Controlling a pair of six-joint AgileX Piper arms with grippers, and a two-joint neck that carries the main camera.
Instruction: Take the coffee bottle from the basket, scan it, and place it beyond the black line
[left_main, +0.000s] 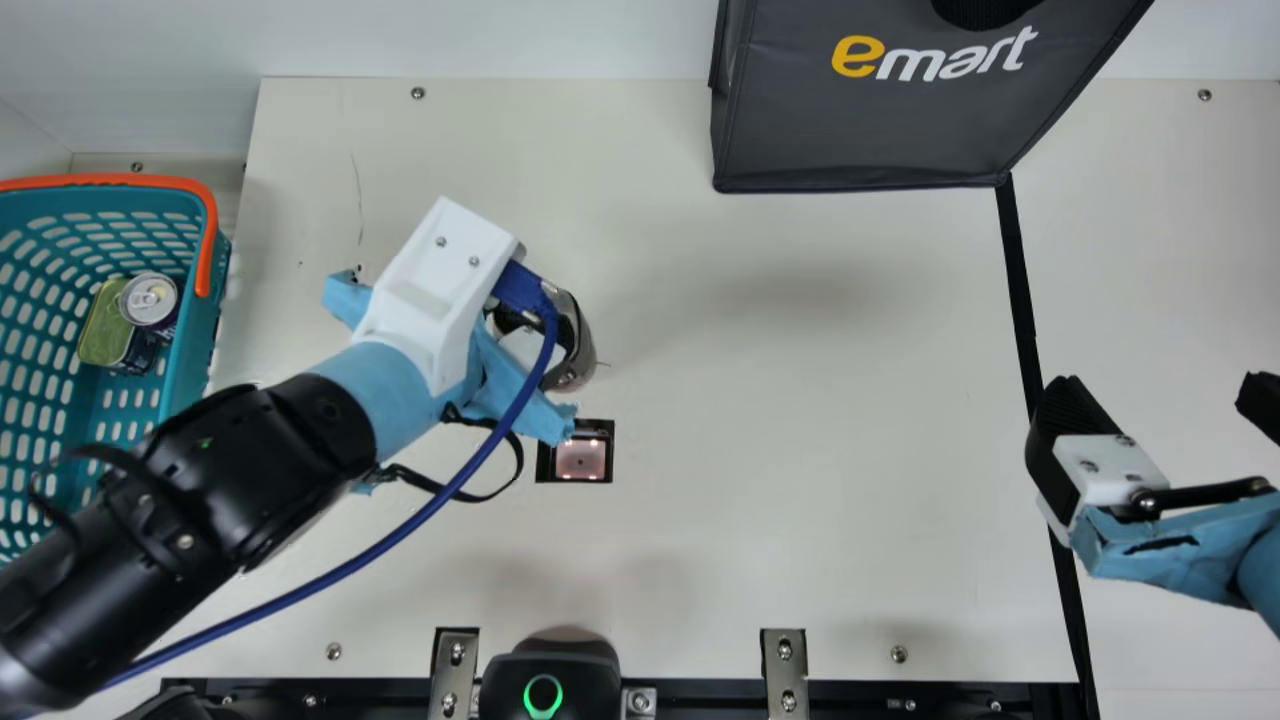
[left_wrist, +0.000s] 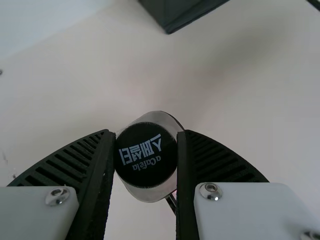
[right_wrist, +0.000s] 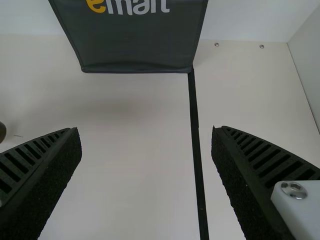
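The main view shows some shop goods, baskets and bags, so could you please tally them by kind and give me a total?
Coffee bottle: 1
Round drink can: 1
Green-topped tin: 1
Basket: 1
Dark bag: 1
Total: 5

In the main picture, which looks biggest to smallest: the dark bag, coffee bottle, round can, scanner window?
1. Dark bag
2. Coffee bottle, partly hidden
3. Round can and scanner window: too alike to rank
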